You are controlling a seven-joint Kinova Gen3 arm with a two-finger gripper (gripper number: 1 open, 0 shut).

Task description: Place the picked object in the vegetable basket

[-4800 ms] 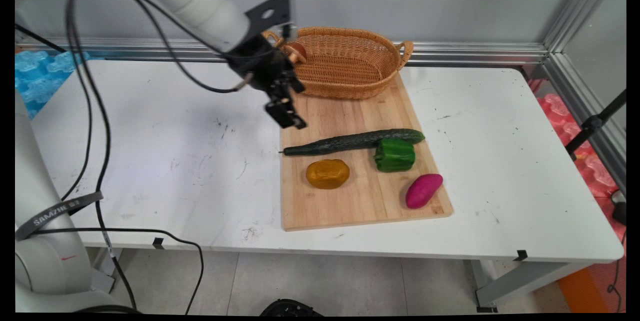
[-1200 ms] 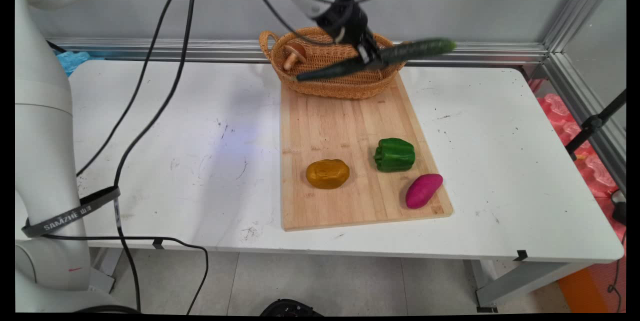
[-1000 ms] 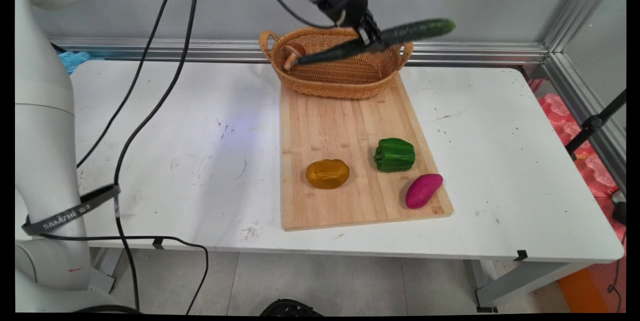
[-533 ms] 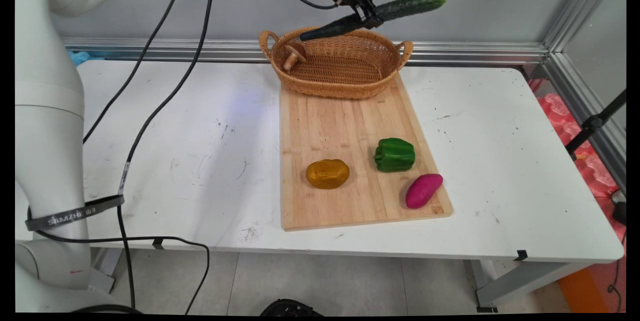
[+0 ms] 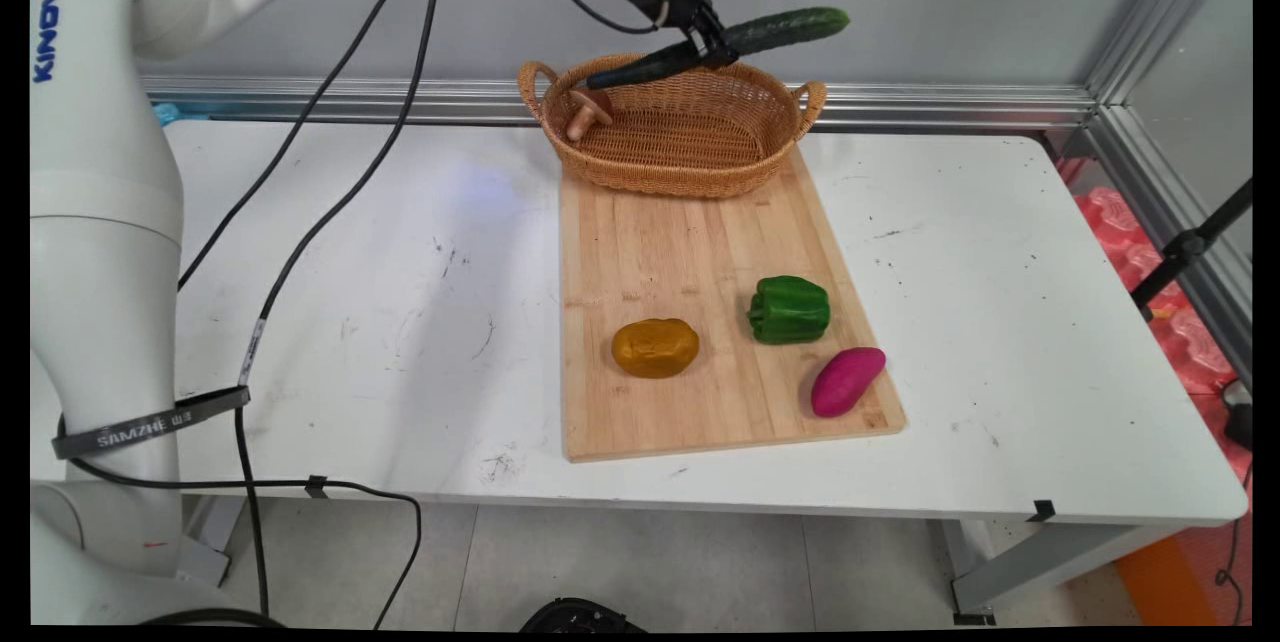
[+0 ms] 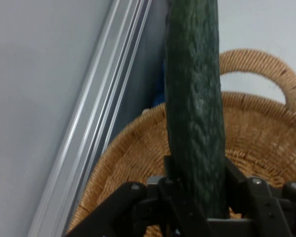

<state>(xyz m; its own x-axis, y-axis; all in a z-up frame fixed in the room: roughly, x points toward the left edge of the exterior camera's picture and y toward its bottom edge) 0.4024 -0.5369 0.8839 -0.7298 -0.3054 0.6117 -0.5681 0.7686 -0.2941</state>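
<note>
Overhead, at the top of the main view:
Jaws: the gripper hangs high above the far end of the worktop, its jaws pinching a cucumber near its middle; in the hand view the gripper clasps the cucumber from both sides.
Cucumber: the dark green cucumber is held in the air, nearly level, its thick end tilted up toward the right and its thin end pointing down to the left, over the back rim of the basket. It touches neither the basket nor the board. In the hand view the cucumber runs straight up the picture, bumpy skin plain, with the basket's woven wall and one handle behind it.
Basket: the oval wicker basket sits on the far end of the cutting board, a loop handle at each end; in the hand view the basket lies below the held cucumber.
Mushroom: a brown-capped mushroom leans inside the basket against its left wall.
Cutting board: the long wooden board lies lengthwise on the white worktop, its middle bare.
Potato: a yellow-brown potato lies on the near left part of the board.
Pepper: a green bell pepper stands to the right of the potato, apart from it.
Sweet potato: a magenta sweet potato lies near the board's near right corner, just beside the pepper but not touching it.
Cables: black cables hang from the arm across the left half of the worktop.
</note>
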